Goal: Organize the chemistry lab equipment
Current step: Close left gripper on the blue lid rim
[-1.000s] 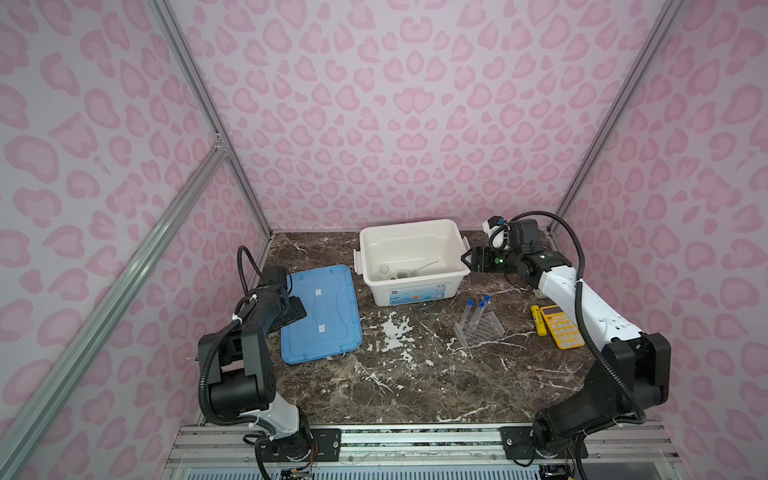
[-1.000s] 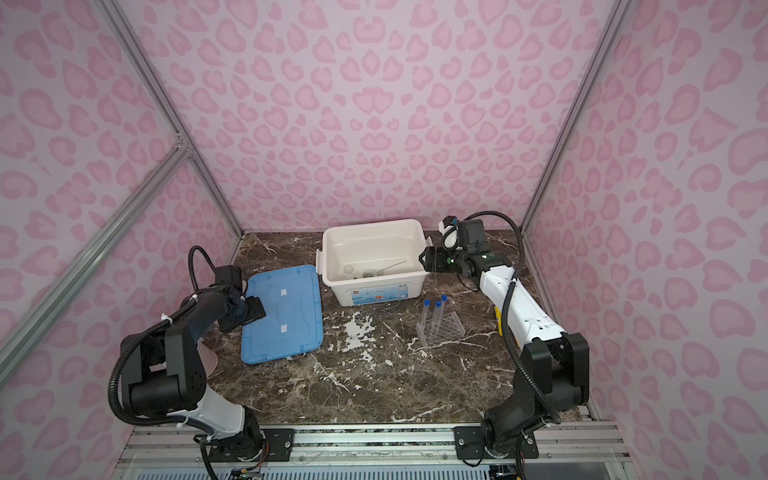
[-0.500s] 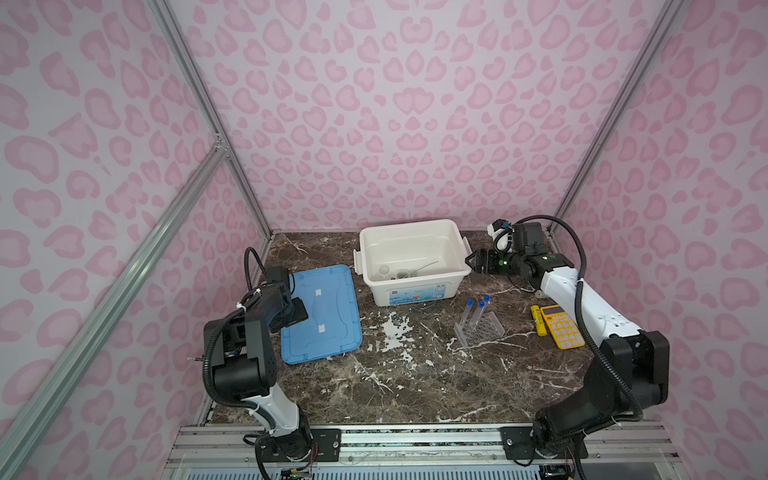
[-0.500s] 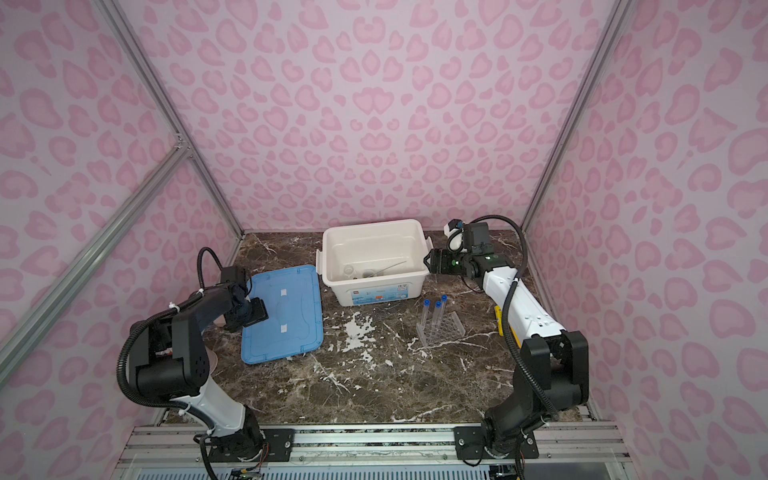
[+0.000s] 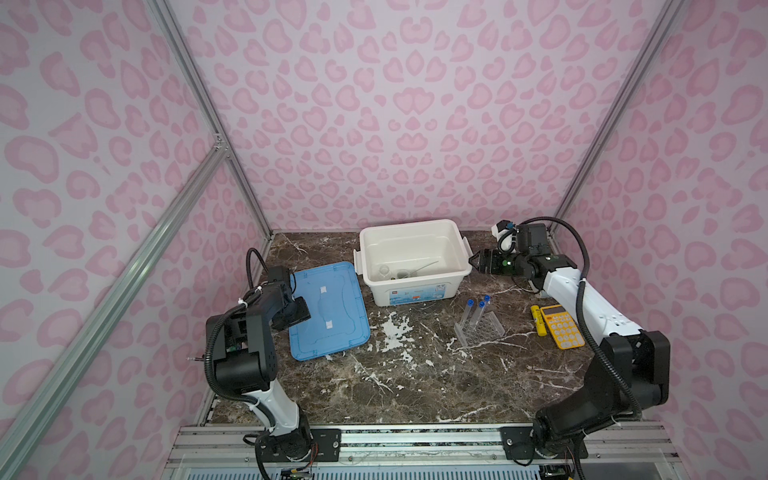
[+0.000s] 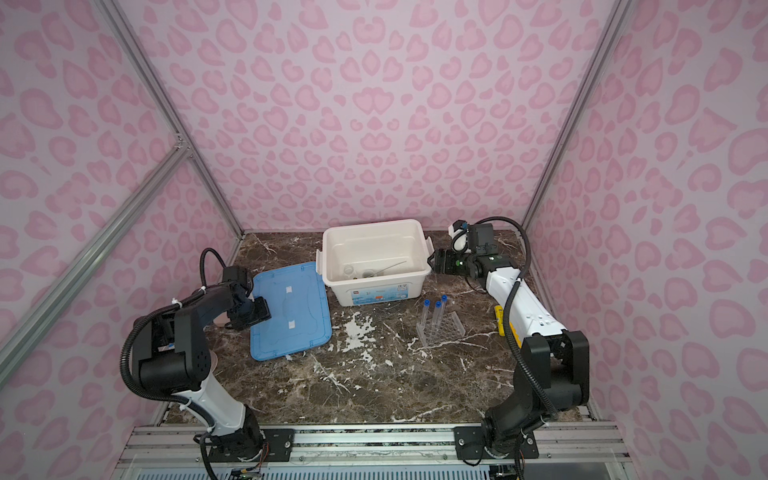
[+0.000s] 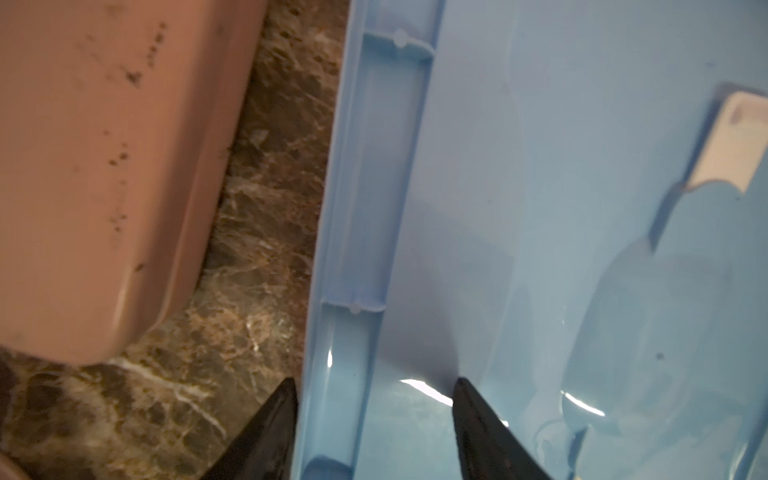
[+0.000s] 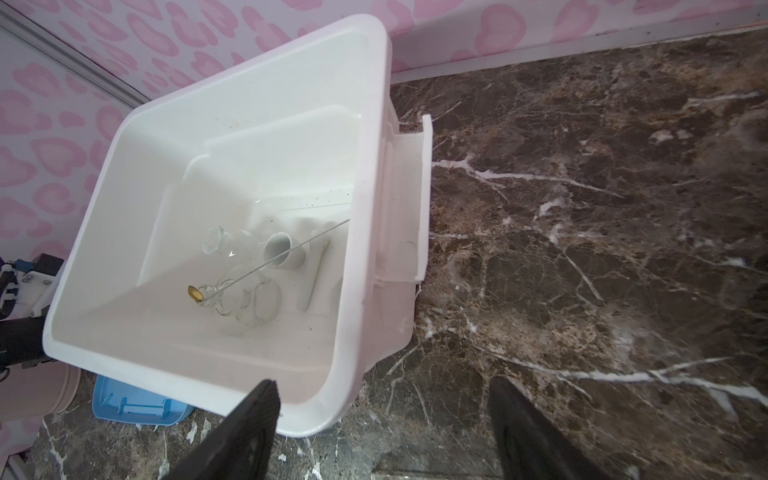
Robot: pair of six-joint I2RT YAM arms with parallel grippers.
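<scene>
A blue lid (image 5: 328, 309) lies flat, left of the white bin (image 5: 415, 286). My left gripper (image 5: 297, 313) is at the lid's left edge; in the left wrist view its jaws (image 7: 374, 386) stand apart, one on each side of the lid's rim (image 7: 345, 374). Three blue-capped test tubes (image 5: 478, 309) stand in the clear rack (image 5: 482, 332). Inside the bin (image 8: 361, 208) lie a glass flask (image 8: 220, 243), a beaker (image 8: 249, 303), a white cup (image 8: 286, 251) and a pestle (image 8: 313, 274). My right gripper (image 5: 478, 262) is open and empty beside the bin's right handle (image 8: 405, 199).
A pink cup (image 7: 104, 166) stands close to the lid's left edge, beside my left gripper. A yellow calculator (image 5: 563, 326) and a yellow marker (image 5: 537, 320) lie at the right, next to my right arm. Pink walls close in three sides.
My left gripper's jaws have narrowed around the lid's left rim, and the left arm has drawn in slightly. The right arm has hardly moved.
</scene>
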